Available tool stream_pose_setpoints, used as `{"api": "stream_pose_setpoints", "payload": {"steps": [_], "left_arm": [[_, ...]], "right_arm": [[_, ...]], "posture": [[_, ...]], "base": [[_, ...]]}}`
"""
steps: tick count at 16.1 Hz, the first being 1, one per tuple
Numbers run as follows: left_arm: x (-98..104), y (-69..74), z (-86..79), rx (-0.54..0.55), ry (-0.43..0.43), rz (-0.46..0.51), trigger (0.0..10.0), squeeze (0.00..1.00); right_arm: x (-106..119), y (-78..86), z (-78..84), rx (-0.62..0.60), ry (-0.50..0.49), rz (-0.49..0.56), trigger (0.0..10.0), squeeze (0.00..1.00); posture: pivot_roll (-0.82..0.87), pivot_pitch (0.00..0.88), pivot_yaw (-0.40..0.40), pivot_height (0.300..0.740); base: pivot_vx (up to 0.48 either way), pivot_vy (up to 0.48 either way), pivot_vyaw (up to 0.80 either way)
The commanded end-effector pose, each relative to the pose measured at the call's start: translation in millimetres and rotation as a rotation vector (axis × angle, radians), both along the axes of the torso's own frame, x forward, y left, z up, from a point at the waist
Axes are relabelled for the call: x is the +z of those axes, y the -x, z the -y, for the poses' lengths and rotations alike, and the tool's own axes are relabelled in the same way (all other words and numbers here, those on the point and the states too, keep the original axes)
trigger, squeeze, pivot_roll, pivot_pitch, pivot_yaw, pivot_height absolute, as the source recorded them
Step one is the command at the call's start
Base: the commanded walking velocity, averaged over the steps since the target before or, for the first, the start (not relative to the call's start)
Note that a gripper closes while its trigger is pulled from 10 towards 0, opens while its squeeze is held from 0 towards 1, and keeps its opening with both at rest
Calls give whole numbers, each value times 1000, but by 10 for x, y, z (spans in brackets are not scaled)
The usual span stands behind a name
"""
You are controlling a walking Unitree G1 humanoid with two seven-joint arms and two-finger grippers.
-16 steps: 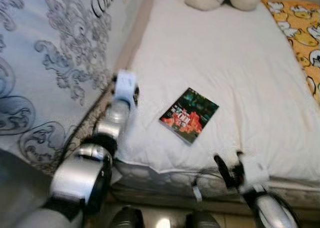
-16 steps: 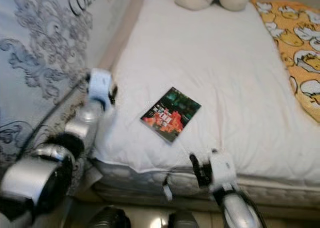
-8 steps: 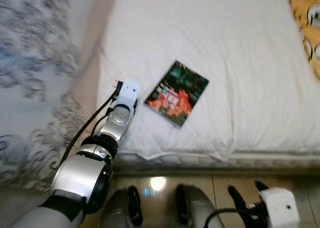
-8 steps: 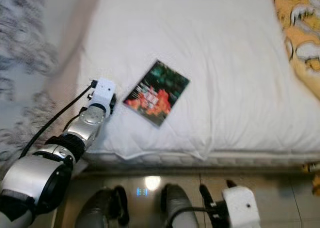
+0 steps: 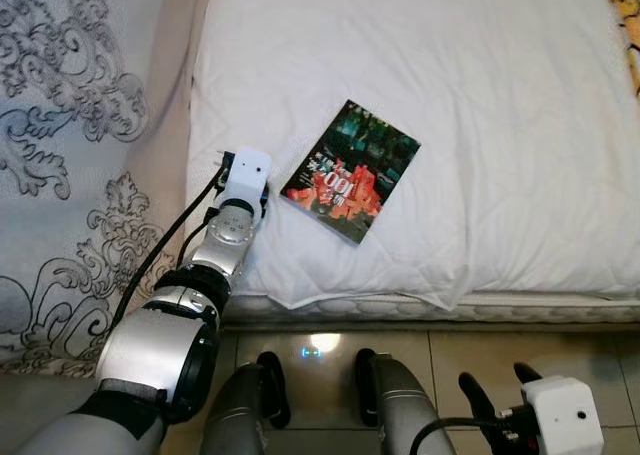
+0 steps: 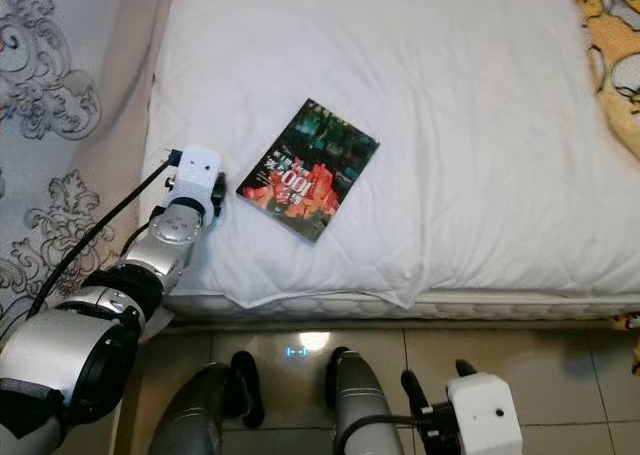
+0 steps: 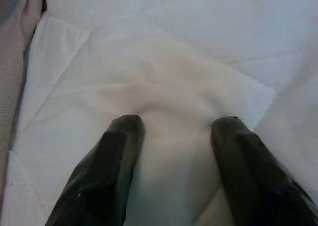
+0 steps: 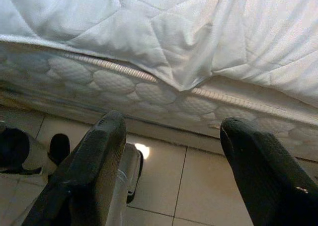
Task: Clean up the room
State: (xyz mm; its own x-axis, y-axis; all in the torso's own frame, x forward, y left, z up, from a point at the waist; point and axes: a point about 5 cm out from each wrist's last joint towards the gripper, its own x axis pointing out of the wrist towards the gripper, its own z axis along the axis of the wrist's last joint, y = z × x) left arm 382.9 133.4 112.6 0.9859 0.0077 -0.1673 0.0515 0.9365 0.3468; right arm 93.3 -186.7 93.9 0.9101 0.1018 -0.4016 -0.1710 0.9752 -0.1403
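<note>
A book with a dark green and red cover lies flat on the white quilt of the bed, near the bed's front edge and toward its left side. The left pincer rests on the quilt just beside the book's lower left corner, apart from it; its two black fingers are spread and press into the soft fabric, holding nothing. The book sits askew: its long axis runs diagonally, from the corner nearest the left pincer up and away toward the right, the far end pointing deeper onto the bed. The right pincer hangs low over the tiled floor in front of the mattress edge, well apart from the book, fingers wide apart and empty. A patterned grey curtain hangs at the left.
</note>
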Motion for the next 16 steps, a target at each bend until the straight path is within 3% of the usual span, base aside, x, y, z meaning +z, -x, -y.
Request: {"api": "stream_pose_setpoints", "payload": {"steps": [1, 2, 3, 13, 16], "left_arm": [[-175, 94, 128, -66, 4, -55, 10000, 0], [-177, 103, 161, -59, 119, -52, 10000, 0], [-176, 104, 157, -54, 142, -51, 10000, 0], [-300, 322, 580, -321, 239, -23, 10000, 0], [-351, 517, 886, -448, 297, -26, 10000, 0]], "right_arm": [[-37, 59, -1, 0, 0, -37, 10000, 0], [-44, 59, 6, 2, 4, -41, 10000, 0], [-47, 55, 6, 2, 5, -41, 10000, 0], [-169, -57, -11, -3, -20, -61, 10000, 0], [-189, -82, -4, 2, -17, -58, 10000, 0]], "posture": [[-398, 376, -17, 700], [-397, 368, -11, 700], [-397, 366, -11, 700], [-341, 325, 14, 700], [-334, 318, 20, 700]], "base": [[0, 0, 0], [0, 0, 0], [0, 0, 0], [0, 0, 0], [0, 0, 0]]}}
